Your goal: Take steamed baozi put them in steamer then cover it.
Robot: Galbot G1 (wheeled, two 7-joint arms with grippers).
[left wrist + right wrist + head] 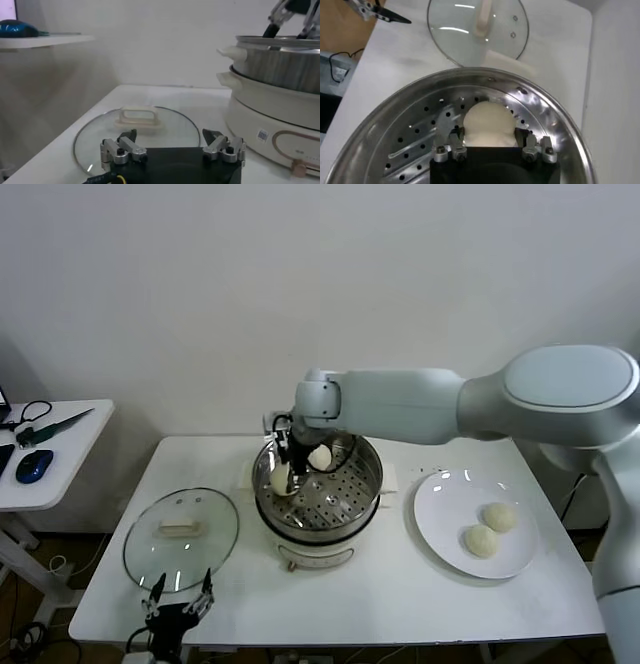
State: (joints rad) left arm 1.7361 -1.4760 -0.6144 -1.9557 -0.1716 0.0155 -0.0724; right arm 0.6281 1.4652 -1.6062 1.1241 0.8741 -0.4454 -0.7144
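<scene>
You had right gripper (285, 474) inside steamer (366, 484), fingers widely parted around one baozi (487, 123) resting on its floor. Second baozi (320, 456) lay in basket. Two baozi (490, 529) waited on plate (440, 539) beside steamer. Lid (180, 536) lay off. Left gripper (178, 602) sat wide open, empty.

The steamer (345, 502) is shiny perforated steel on glossy cream plastic, the lid (180, 536) clear glass, the baozi (482, 541) smooth and matt.

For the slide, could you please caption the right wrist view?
Right gripper lowers a steamed baozi into the steamer.
</scene>
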